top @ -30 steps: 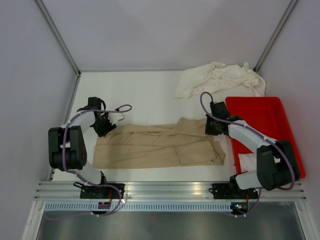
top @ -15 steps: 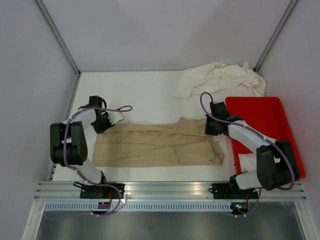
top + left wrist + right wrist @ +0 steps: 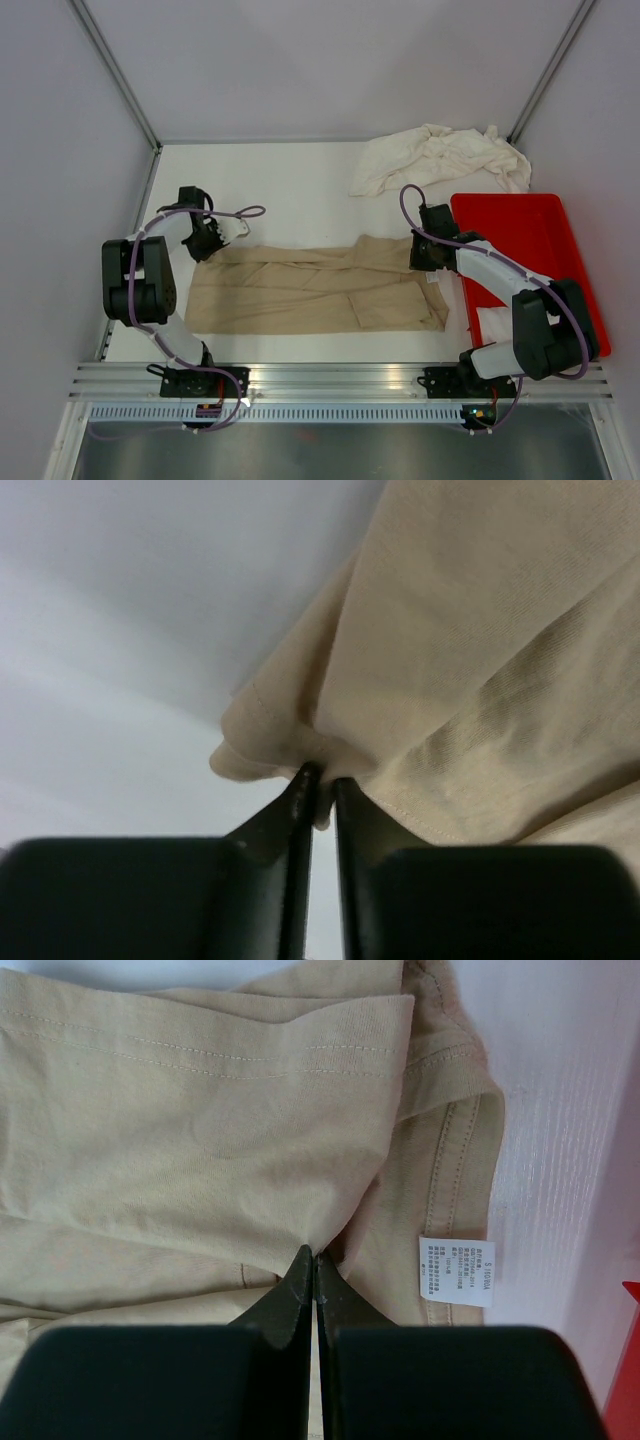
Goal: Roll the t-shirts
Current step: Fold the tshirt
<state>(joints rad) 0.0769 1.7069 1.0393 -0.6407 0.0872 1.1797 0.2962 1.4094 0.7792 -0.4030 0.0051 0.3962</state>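
Note:
A tan t-shirt [image 3: 310, 290] lies spread flat across the middle of the table, folded into a long band. My left gripper [image 3: 208, 243] is at its far left corner. In the left wrist view its jaws [image 3: 320, 775] are pinched on a bunched edge of the tan cloth [image 3: 480, 660]. My right gripper [image 3: 424, 266] is at the shirt's right end by the collar. In the right wrist view it [image 3: 316, 1256] is shut on a fold of the tan fabric [image 3: 200, 1130], left of the white neck label [image 3: 456, 1272]. Cream-white t-shirts [image 3: 440, 160] lie heaped at the back right.
A red plastic tray [image 3: 530, 240] stands along the right side, just beside my right arm, with something white [image 3: 492, 325] at its near end. Grey walls and metal posts close in the table on the left, right and back.
My left gripper has shifted slightly back, and its jaws have closed on the shirt's far left corner. The right arm has not moved.

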